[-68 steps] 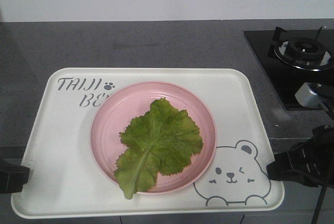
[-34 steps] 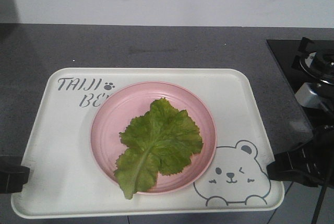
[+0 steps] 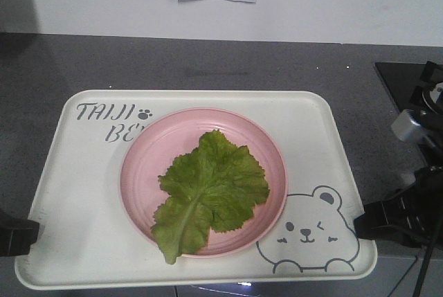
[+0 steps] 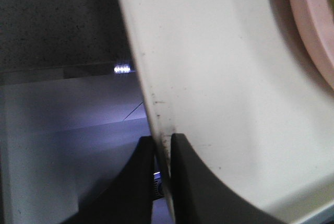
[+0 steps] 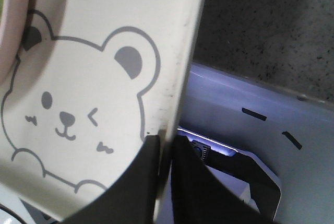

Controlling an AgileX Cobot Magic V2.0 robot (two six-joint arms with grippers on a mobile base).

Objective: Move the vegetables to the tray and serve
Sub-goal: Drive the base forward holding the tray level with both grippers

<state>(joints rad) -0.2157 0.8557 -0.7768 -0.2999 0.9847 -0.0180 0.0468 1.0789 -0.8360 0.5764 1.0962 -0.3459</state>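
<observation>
Lettuce leaf (image 3: pixel 211 190) lies on a pink plate (image 3: pixel 142 165) on the cream tray (image 3: pixel 79 193), midway between left gripper (image 3: pixel 29 233) and right gripper (image 3: pixel 361 222) at its rims.

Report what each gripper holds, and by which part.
The tray: left gripper clamps its left rim, right gripper its right rim by the bear, jaws shut.

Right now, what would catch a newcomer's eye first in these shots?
A green lettuce leaf lies on a pink plate at the centre of the cream bear-print tray. Near the tray's front corners, the left fingers and right fingers each pinch its rim.
</observation>
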